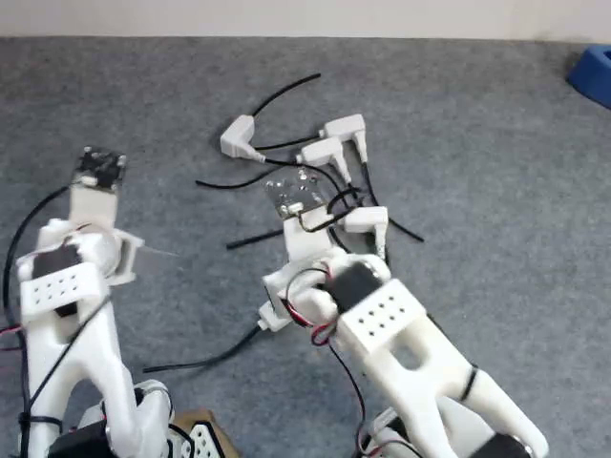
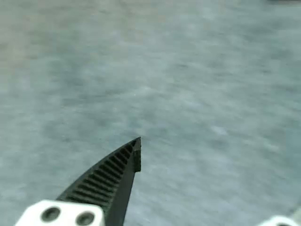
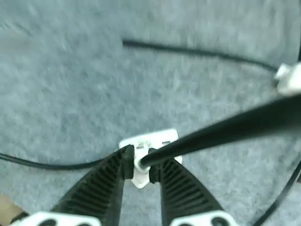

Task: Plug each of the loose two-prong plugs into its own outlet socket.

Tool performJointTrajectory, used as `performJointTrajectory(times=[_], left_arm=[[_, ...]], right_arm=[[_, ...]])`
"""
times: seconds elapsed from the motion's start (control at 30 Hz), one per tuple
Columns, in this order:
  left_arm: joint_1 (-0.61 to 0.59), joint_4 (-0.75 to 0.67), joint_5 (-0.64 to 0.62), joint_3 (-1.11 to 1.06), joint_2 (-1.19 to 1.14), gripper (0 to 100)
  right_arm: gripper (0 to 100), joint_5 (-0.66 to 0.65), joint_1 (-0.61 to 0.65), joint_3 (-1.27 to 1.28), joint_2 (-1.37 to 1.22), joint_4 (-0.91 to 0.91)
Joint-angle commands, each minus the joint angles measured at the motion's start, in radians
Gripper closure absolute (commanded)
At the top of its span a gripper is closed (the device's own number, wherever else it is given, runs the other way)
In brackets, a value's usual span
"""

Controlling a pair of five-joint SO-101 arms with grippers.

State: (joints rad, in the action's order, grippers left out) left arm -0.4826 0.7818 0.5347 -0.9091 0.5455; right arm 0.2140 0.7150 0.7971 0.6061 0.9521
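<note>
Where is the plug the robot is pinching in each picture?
Right wrist view: the plug is pinched in the right gripper, its black cord running off.
High view: hidden under the right arm, mid-picture, near the other plugs.
Left wrist view: not in it.
Shared landmark: the grey carpet.

plug half hidden by right claw, blue object cropped
</note>
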Motion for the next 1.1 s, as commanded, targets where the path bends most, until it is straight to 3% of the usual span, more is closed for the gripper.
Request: performJointTrajectory(times=[0.0, 0.1, 0.27, 0.37, 0.47, 0.57, 0.8, 0.93, 1.07], left_arm=[[0.183, 0.296, -0.061, 0.116, 0.002, 62], [0.298, 0.422, -0.066, 0.171, 0.004, 70], [0.545, 0.551, -0.114, 0.217, 0.002, 71], [0.68, 0.551, -0.132, 0.213, -0.001, 69], [0.763, 0.503, -0.23, 0.219, -0.05, 60], [0.799, 0.453, -0.239, 0.222, -0.16, 55], [0.855, 0.373, -0.238, 0.39, -0.532, 55], [0.883, 0.376, -0.238, 0.501, -0.719, 56], [0.888, 0.428, -0.235, 0.545, -0.779, 72]], right_arm=[[99.2, 0.014, -0.077, 0.071, 0.091, -0.087], [99.2, -0.075, -0.2, 0.114, 0.133, -0.101], [99.2, -0.212, -0.513, 0.068, 0.197, -0.016], [99.2, -0.242, -0.475, 0.119, 0.234, 0.05], [99.2, -0.244, -0.407, 0.222, 0.291, 0.045], [99.2, -0.239, -0.384, 0.294, 0.357, 0.035], [99.2, -0.242, -0.384, 0.332, 0.46, 0.088], [99.2, -0.245, -0.384, 0.331, 0.466, 0.105], [99.2, -0.272, -0.384, 0.329, 0.466, 0.105]])
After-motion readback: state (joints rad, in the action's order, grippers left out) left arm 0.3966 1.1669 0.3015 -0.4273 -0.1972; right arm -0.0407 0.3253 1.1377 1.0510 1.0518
